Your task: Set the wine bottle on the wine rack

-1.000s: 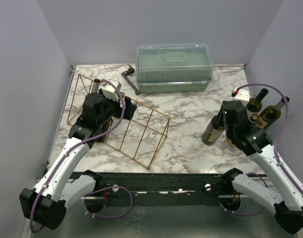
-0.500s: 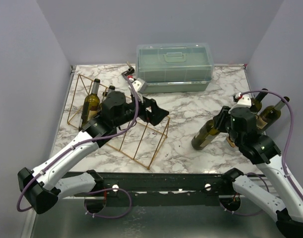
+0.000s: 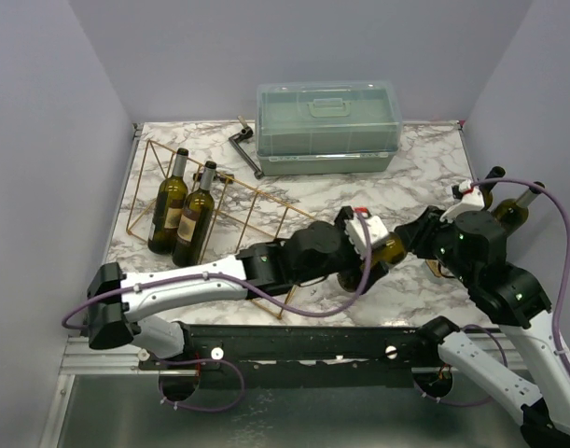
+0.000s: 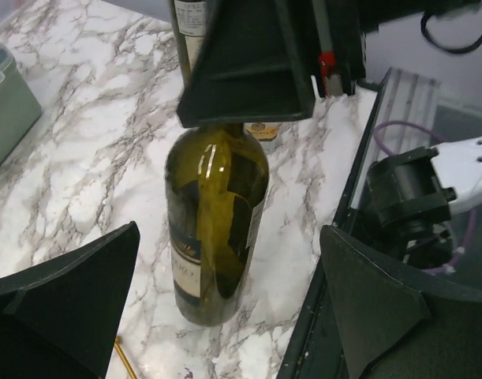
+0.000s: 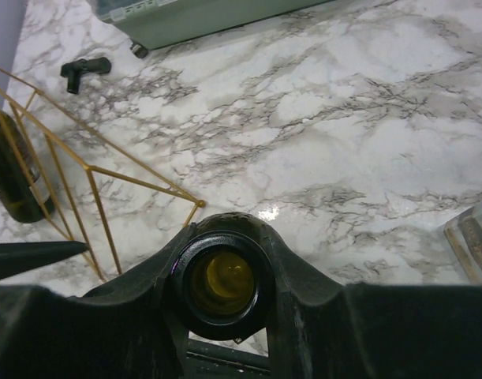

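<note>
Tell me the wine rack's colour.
The rack is gold-copper wire, clearest in the top external view.

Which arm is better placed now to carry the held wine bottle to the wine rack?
Left. The left tool stands open just short of the body of the wine bottle, and the wine rack lies on that side. The right tool, shut on the neck, is farther from it.

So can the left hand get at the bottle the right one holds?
Probably yes: the left hand is open just short of the bottle, nothing between, and the right hand grips only its neck.
</note>
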`<state>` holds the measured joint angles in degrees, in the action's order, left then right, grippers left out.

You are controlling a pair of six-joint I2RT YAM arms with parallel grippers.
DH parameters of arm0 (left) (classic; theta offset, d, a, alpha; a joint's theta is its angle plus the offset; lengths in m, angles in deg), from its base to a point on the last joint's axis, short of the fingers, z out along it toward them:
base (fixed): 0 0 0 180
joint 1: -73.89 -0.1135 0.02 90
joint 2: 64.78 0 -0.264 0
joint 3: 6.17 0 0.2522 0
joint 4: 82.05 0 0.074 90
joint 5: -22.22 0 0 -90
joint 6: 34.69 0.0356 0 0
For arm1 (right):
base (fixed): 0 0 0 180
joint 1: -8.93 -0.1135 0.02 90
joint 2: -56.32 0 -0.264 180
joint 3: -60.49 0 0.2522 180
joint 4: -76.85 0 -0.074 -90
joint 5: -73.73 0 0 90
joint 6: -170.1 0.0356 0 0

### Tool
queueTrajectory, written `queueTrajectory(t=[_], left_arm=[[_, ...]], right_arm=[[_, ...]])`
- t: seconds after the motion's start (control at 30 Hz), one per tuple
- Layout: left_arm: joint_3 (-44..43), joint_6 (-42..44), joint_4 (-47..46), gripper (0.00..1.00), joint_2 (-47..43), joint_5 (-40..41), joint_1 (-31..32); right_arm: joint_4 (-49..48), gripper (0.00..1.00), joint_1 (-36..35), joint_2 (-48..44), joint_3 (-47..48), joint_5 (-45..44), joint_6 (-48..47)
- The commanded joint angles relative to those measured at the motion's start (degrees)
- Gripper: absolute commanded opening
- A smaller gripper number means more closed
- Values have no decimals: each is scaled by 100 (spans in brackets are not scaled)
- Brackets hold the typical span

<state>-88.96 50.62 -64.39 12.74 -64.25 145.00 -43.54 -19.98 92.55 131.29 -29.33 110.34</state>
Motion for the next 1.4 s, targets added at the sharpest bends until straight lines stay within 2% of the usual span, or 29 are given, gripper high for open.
queueTrajectory(t=[0.0, 0.17, 0.53, 0.6, 0.67, 0.83, 0.9, 0.93, 0.97, 1.03, 1.1, 1.2, 1.37], left_arm=[[-461, 1149, -78, 98, 672, 1756, 644], [-777, 1396, -128, 98, 1245, 2871, 945], [-1149, 1363, -634, 96, 1977, 2902, 1000], [-1195, 1382, -684, 88, 2045, 2940, 1001], [-1204, 1391, -728, 68, 2078, 3002, 1002], [-1187, 1468, -854, 36, 2058, 3180, 1001], [-1190, 1509, -863, 20, 2033, 3205, 1002], [-1176, 1522, -866, 10, 2010, 3231, 1002], [-1161, 1539, -869, 5, 1997, 3234, 1004], [-1132, 1600, -901, 0, 1967, 3219, 1008], [-1113, 1633, -927, 0, 1943, 3200, 1001], [-1103, 1680, -1004, 0, 1910, 3167, 1002], [-1120, 1741, -1120, 0, 1866, 3187, 995]], right_arm=[[-248, 1, 14, -234, 491, 498, 406], [-138, 1, 8, -369, 632, 581, 491], [50, 1, 12, -422, 842, 897, 607], [77, 1, 11, -455, 884, 911, 637], [126, 1, 10, -476, 934, 918, 649], [178, 1, 11, -511, 994, 980, 696], [188, 1, 8, -537, 1005, 972, 707], [195, 4, 7, -544, 1018, 969, 703], [219, 14, 8, -547, 1041, 953, 705], [265, 32, 8, -561, 1117, 894, 699], [311, 50, 8, -564, 1214, 846, 671], [391, 68, 12, -565, 1401, 782, 614], [592, 91, 8, -549, 1755, 673, 558]])
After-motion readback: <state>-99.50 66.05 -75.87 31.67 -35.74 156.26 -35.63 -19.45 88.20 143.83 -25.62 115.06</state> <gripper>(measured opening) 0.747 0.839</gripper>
